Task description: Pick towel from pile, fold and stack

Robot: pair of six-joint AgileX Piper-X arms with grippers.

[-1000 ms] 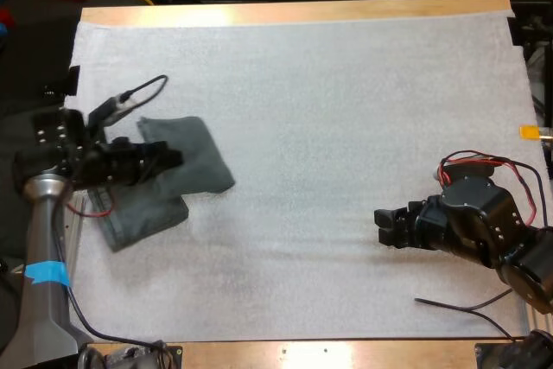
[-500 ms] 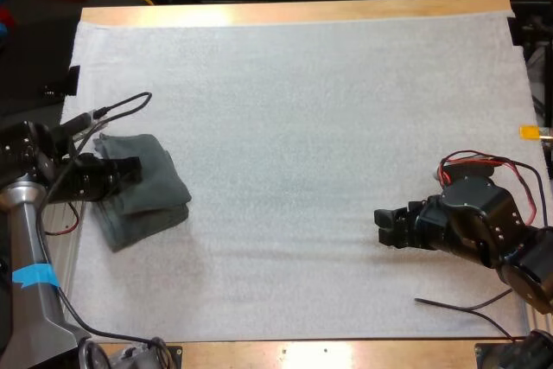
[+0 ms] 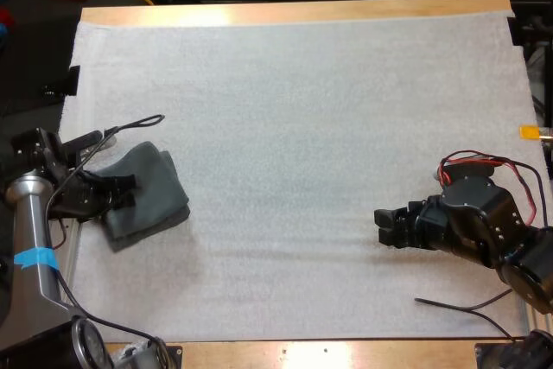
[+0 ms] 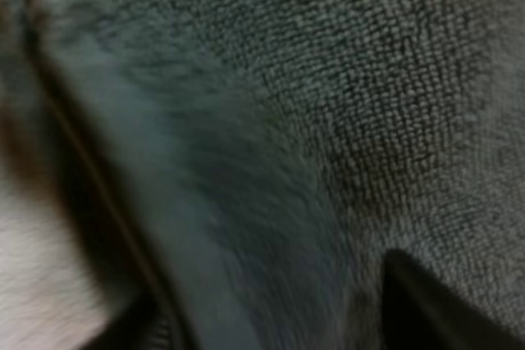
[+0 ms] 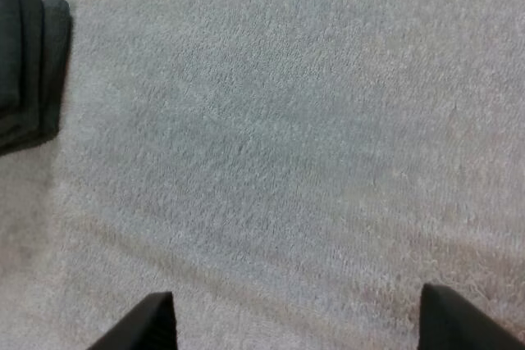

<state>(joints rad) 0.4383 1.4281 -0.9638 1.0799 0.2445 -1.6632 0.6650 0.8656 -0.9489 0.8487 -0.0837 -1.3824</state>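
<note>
A folded dark grey-green towel [image 3: 151, 183] lies tilted on top of another folded towel [image 3: 130, 229] at the left edge of the mat. My left gripper [image 3: 125, 186] is at the top towel's left side. In the left wrist view a thick ridge of towel [image 4: 246, 227] fills the gap between the fingers, and one black fingertip [image 4: 426, 301] presses against it, so the gripper is shut on the towel. My right gripper [image 3: 384, 226] is held high over bare mat at the right, open with nothing between its fingertips [image 5: 459, 317]. The towel stack [image 5: 29, 63] is visible far off in the right wrist view.
The white mat [image 3: 311, 127] covers the table between the two arms. A loose black cable [image 3: 458, 307] lies on the mat near the right arm. The stack sits close to the mat's left edge.
My left gripper pulled the top towel leftward onto the lower towel, then shifted slightly toward the near side, tilting the towel. The right arm has stayed still.
</note>
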